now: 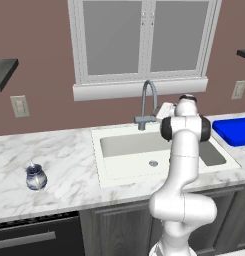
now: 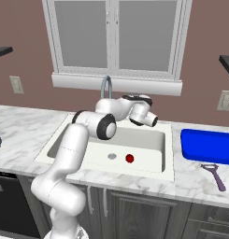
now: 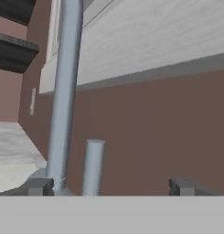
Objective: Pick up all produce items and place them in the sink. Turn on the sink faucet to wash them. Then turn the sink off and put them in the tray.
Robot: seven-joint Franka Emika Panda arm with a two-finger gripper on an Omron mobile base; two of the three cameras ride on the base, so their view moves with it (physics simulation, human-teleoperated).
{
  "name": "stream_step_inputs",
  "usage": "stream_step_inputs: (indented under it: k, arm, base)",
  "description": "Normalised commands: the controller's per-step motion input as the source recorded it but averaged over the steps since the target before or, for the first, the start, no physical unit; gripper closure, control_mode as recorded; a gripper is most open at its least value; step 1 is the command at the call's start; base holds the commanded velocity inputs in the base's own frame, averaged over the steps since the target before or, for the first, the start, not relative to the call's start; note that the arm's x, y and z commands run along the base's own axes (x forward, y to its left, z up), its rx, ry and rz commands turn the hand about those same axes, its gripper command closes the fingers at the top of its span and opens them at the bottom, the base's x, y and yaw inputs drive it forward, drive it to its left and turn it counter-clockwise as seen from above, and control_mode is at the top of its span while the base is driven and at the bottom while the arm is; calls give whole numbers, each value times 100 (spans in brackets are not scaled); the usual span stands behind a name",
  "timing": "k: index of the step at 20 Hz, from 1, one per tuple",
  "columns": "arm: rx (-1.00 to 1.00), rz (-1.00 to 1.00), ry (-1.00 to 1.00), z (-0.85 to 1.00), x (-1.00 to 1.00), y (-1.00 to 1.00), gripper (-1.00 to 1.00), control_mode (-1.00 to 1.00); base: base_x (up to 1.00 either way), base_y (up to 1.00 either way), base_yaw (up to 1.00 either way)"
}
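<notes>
The produce item, a small glossy red fruit, lies on the floor of the white sink, just right of the round drain. My arm reaches over the basin toward the back wall. The grey gooseneck sink faucet stands behind the basin; in the hand view its stem rises close at the left and its short lever stands beside it. My gripper is open and holds nothing; the lever sits between the fingertips, nearer the left one. The blue tray lies on the counter right of the sink.
A small blue-and-white jar stands on the marble counter far left of the sink. A purple-handled peeler lies in front of the tray. A window and its sill run along the wall behind the faucet.
</notes>
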Motion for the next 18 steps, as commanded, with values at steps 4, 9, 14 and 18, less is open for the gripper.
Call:
stream_step_inputs:
  k: [4, 9, 14, 18]
  arm:
    - [-1, 1, 6, -9, 23, 0, -100, -100]
    - [0, 1, 3, -2, 13, 0, -100, -100]
    - [0, 0, 1, 0, 2, 6, -100, -100]
    - [-2, 0, 0, 0, 0, 17, -100, -100]
  base:
    - [0, 0, 0]
    - [0, 0, 0]
    - [0, 0, 0]
    - [0, 0, 0]
